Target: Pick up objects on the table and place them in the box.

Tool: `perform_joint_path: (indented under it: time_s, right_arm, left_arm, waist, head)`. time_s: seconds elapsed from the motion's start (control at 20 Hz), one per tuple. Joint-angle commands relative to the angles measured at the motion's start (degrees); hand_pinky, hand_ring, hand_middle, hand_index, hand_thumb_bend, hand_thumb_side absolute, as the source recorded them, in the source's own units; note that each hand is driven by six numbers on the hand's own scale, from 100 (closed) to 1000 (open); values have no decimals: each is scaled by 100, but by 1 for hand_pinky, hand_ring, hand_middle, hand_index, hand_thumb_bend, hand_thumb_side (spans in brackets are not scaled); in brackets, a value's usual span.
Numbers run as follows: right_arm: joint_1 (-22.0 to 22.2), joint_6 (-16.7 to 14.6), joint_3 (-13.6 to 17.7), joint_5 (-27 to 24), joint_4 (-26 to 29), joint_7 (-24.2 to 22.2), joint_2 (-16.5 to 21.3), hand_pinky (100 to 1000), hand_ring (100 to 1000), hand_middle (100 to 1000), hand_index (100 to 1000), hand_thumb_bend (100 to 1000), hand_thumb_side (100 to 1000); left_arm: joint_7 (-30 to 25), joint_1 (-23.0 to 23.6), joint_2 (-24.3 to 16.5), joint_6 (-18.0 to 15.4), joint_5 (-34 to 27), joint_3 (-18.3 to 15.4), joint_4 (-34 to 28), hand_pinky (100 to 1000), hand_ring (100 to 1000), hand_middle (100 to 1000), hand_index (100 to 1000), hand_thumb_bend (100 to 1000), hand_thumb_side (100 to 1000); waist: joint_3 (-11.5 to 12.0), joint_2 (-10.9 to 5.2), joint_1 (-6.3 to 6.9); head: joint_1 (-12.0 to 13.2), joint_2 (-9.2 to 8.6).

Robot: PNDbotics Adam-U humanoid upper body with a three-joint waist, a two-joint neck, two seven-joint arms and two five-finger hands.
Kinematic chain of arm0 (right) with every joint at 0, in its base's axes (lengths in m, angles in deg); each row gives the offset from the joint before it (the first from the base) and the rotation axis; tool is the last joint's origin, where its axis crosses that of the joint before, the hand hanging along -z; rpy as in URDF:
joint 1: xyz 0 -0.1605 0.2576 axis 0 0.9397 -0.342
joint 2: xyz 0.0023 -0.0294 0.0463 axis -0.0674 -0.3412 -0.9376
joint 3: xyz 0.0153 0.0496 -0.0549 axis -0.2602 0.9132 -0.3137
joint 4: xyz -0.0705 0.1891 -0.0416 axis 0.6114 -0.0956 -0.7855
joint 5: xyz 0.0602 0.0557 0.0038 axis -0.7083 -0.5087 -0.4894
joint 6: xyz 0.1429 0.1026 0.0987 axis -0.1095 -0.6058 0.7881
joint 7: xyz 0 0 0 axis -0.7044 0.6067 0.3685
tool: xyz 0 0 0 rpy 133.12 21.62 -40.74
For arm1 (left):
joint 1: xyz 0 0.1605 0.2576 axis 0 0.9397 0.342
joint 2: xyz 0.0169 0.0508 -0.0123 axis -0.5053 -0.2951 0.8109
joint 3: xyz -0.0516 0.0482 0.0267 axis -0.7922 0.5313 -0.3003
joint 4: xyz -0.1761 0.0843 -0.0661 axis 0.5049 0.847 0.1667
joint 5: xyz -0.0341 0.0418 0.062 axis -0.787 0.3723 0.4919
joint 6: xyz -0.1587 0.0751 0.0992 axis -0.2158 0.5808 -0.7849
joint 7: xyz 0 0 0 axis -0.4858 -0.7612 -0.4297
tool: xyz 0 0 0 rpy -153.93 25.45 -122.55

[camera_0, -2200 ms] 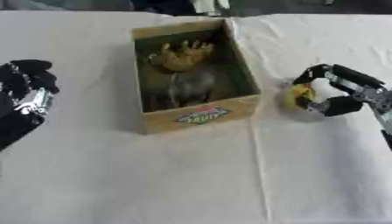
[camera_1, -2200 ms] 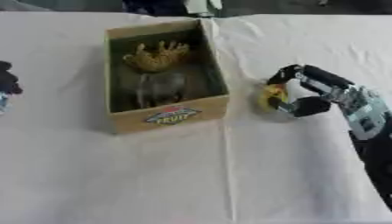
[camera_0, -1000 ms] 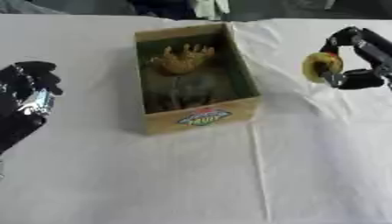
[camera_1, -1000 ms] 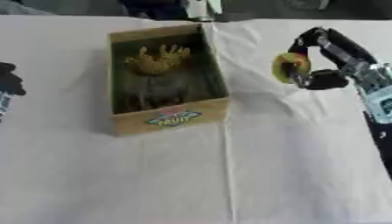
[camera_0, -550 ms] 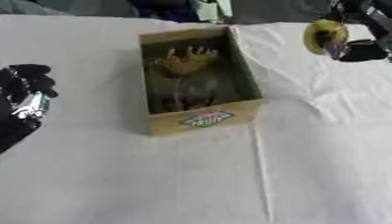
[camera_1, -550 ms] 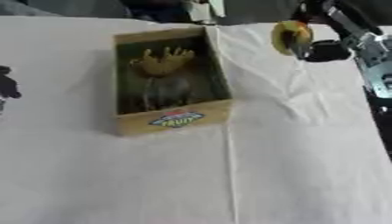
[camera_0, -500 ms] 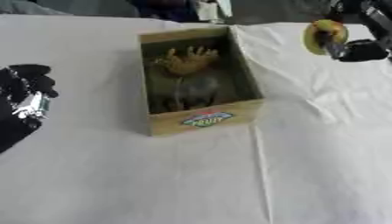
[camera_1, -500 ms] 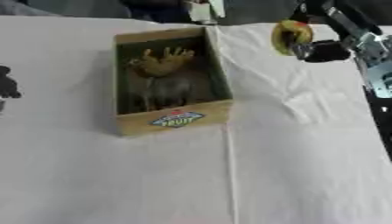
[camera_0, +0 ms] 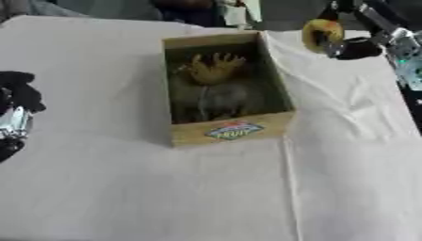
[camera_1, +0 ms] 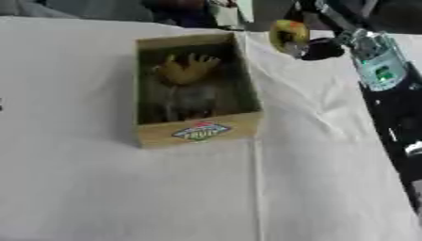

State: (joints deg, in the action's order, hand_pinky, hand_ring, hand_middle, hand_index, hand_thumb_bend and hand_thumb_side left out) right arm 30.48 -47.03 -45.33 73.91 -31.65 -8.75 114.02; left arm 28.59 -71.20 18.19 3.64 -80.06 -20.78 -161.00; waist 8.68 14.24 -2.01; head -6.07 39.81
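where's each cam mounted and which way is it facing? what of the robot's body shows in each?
Left eye view: head camera, looking down at the box on the table; left hand at the left edge, right hand top right holding a yellow object.
Right eye view: same head, same downward look; right hand and forearm only.
Shared: box, yellow object, right hand.

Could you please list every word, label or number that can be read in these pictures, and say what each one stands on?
"FRUIT": on the diamond-shaped label on the near wall of the cardboard box. Smaller print around that word is too blurred to read.
Green patch on the right arm: any marking on it cannot be read.
No other text shows.
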Motion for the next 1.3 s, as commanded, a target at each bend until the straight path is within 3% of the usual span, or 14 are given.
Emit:
perform_joint_path:
  time_s: [0.05,0.55,0.9,1.3]
  right_arm:
    - [-210,-377,15,120,-42,-283,32,564,347,191,316,100,152]
    - [-431,-190,-2,533,-330,-73,-370,571,376,206,345,100,146]
    - [-386,0,-49,1226,-374,624,-644,578,416,267,435,100,142]
    - [-325,-74,-141,2099,-306,1490,-939,584,464,350,540,100,127]
  left_arm:
    - [-78,-120,-110,-140,-139,17,-125,726,525,526,733,100,251]
    - [-182,-272,-105,-213,-340,79,-125,724,524,523,733,100,240]
    - [-238,-315,-86,-147,-364,124,-125,724,523,523,733,100,246]
    - [-275,-340,-68,-73,-373,156,-125,724,523,523,733,100,255]
  waist:
    - [54,-126,28]
    - [214,-126,57]
    - [229,-118,63]
    - [225,-108,65]
  head:
    - [-62,-63]
    - [-116,-62]
    - [-106,-67]
    - [-102,-57]
